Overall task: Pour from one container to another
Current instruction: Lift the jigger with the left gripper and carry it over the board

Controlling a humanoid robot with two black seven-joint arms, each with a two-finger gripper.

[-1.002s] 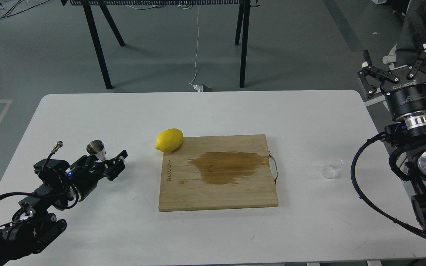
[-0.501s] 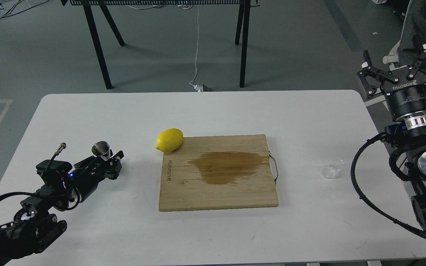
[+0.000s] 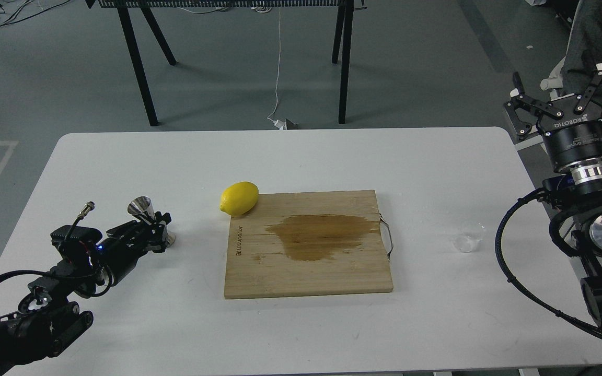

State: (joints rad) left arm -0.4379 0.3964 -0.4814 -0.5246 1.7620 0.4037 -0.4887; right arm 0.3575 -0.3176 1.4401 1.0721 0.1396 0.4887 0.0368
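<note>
Steel jigger (image 3: 147, 216) is standing upright between the left gripper (image 3: 159, 235) fingers, apparently clamped to receive liquid, while the right gripper (image 3: 567, 99) is held open, raised at the far right edge of the table

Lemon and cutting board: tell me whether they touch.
Touching. The head view shows the lemon lying against the cutting board's far left corner, overlapping its edge with no gap.

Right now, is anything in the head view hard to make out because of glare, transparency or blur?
Head view: sharp and evenly lit, with soft shadows. The clear cup nearly vanishes against the white table, only faint rim outlines show. The steel jigger shines, partly hidden by the dark left gripper. The wet stain on the cutting board reads clearly.
</note>
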